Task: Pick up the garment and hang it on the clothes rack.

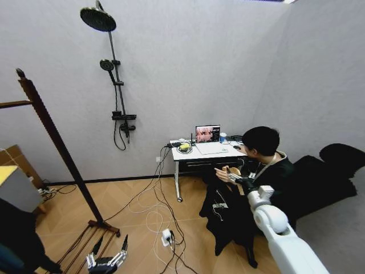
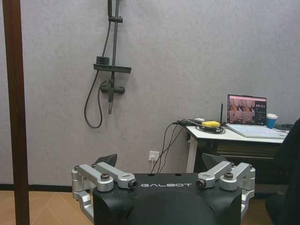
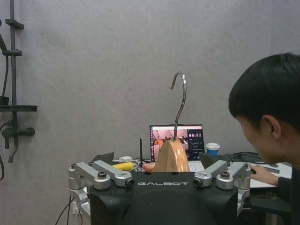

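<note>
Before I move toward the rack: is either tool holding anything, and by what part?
The right tool is open and empty, still moving toward the garment's wooden hanger. The left tool hangs open and empty.

this looks like a staged test room in a lab, not a lived-in home. a shower set (image 1: pixel 112 68) is mounted on a plain grey wall (image 1: pixel 188 63) with a wood-pattern floor (image 1: pixel 137 211) beneath it. a small white desk (image 1: pixel 208 153) holds an open laptop (image 1: pixel 207 135) and a paper cup (image 1: pixel 222 137). loose cables (image 1: pixel 157 211) trail across the floor to a power strip (image 1: pixel 166 236).
</note>
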Controlling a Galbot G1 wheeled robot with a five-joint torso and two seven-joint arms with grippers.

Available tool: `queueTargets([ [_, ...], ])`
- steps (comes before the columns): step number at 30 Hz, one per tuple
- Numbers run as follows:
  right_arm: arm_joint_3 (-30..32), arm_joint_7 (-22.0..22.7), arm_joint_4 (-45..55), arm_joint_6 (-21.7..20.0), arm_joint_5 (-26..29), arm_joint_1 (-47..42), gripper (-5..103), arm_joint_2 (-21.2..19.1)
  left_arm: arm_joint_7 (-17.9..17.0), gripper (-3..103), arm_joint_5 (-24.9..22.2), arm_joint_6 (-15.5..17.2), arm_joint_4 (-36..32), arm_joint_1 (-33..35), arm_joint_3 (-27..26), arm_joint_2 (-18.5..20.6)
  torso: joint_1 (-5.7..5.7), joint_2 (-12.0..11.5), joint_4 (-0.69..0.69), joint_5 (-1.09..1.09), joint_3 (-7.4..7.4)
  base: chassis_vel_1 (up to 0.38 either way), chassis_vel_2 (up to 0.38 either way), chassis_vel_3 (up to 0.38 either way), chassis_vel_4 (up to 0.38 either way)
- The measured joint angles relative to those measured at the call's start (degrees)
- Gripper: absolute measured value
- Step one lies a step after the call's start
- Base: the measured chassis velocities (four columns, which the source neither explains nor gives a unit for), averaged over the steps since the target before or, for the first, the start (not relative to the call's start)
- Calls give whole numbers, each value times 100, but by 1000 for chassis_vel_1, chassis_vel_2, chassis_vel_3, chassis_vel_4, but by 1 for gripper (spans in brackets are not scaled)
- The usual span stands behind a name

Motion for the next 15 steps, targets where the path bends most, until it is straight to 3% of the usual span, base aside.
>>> queueTargets([
  [2,-9,-10,-55,28,-13,-4,99,44,0,100,0,0,0,0,0,0,0,0,-1,0,0,0,0,0,0],
  [4,0,-155,-180,135,-29,-6,89,87,0,100,0,0,0,0,0,0,0,0,-1,0,0,0,0,0,0],
  [5,8,-172,-227,180,-22,5,79,89,0,100,0,0,0,0,0,0,0,0,-1,0,0,0,0,0,0],
  [7,11,-179,-244,202,-17,13,79,85,0,100,0,0,0,0,0,0,0,0,-1,0,0,0,0,0,0],
  [15,-33,-183,-206,243,-4,87,46,23,0,100,0,0,0,0,0,0,0,0,-1,0,-1,0,0,0,0],
])
